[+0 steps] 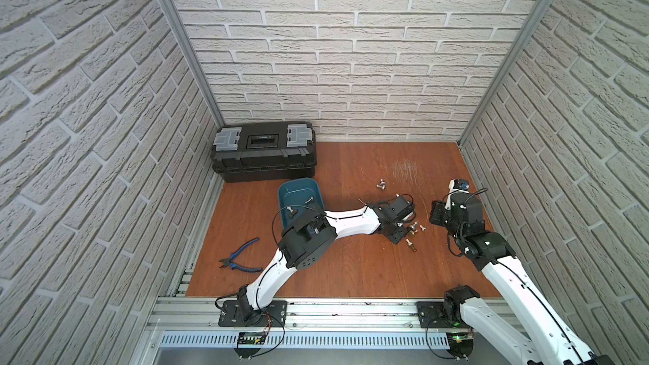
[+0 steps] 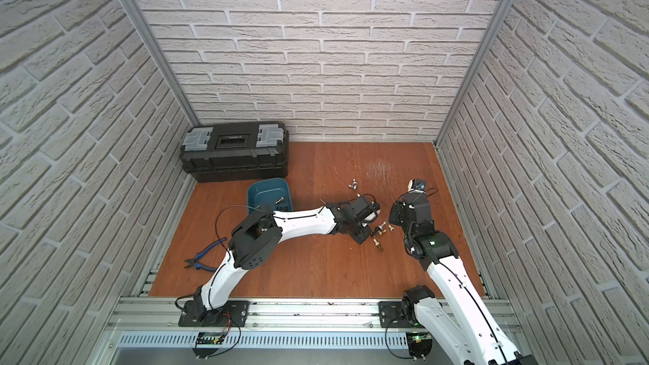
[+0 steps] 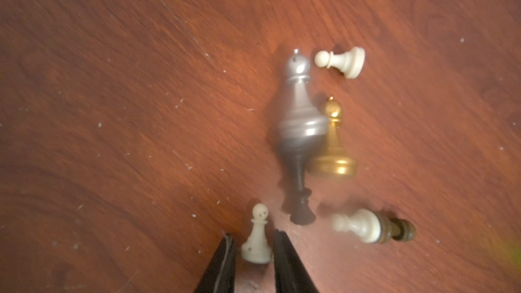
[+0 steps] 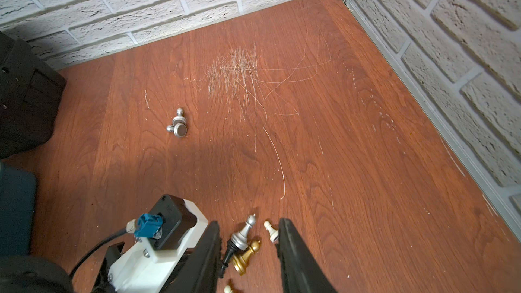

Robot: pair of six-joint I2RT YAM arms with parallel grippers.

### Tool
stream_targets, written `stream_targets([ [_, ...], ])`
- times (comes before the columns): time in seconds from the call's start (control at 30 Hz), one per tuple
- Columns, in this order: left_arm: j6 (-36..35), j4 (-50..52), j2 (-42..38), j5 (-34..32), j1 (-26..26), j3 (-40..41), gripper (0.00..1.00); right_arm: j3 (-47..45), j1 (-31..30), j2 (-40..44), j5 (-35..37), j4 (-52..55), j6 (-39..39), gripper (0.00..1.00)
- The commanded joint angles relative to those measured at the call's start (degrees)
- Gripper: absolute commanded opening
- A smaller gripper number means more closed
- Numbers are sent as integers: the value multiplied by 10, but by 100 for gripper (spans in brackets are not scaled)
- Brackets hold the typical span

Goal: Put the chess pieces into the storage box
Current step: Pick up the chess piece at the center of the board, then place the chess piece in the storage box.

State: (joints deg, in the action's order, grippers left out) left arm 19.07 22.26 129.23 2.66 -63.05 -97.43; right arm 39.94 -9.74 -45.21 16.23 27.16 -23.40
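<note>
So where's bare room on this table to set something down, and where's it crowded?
Free: the wood between pliers, front rail and right arm; also the back corner past the silver pawns. Crowded: chess pieces between left gripper and right gripper.

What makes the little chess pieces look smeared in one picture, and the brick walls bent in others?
Left wrist view: the silver bishop and gold pawn look soft and smeared. Right wrist view: sharp, and the scratches on the table glint. Both top views: a wide lens splays the brick walls outward.
</note>
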Motion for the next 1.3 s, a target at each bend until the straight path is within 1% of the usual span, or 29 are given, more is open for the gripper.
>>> stream_targets([
  [0.0, -15, 28, 19, -4, -5, -13, 26, -9, 2, 3, -2, -27, -4, 38],
  [0.23, -17, 30, 17, -5, -5, -17, 20, -12, 3, 2, -3, -28, -3, 38],
  [0.4, -10, 5, -15, -10, -6, 0, 18, -11, 2, -1, -7, -26, -4, 38],
  [0.53, -5, -8, -63, -31, -5, 17, 18, -12, 2, -4, -14, -26, -11, 38],
  [0.6, 1, -15, -95, -46, -1, 38, 18, -12, 2, -5, -18, -26, -14, 38],
  [0.73, 21, -17, -183, -88, 12, 109, 18, -7, 3, -20, -25, -18, -25, 38],
  [0.87, 56, 13, -289, -132, 43, 200, 18, -3, 2, -56, -40, -17, -39, 39],
  [1.03, 105, 84, -427, -169, 115, 314, 20, 37, 2, -157, -99, -3, -17, 39],
  [1.17, 130, 123, -522, -168, 193, 396, 21, 65, -3, -234, -141, -31, -17, 39],
  [1.27, 140, 127, -568, -143, 250, 444, 24, 102, -14, -298, -150, -45, -11, 38],
])
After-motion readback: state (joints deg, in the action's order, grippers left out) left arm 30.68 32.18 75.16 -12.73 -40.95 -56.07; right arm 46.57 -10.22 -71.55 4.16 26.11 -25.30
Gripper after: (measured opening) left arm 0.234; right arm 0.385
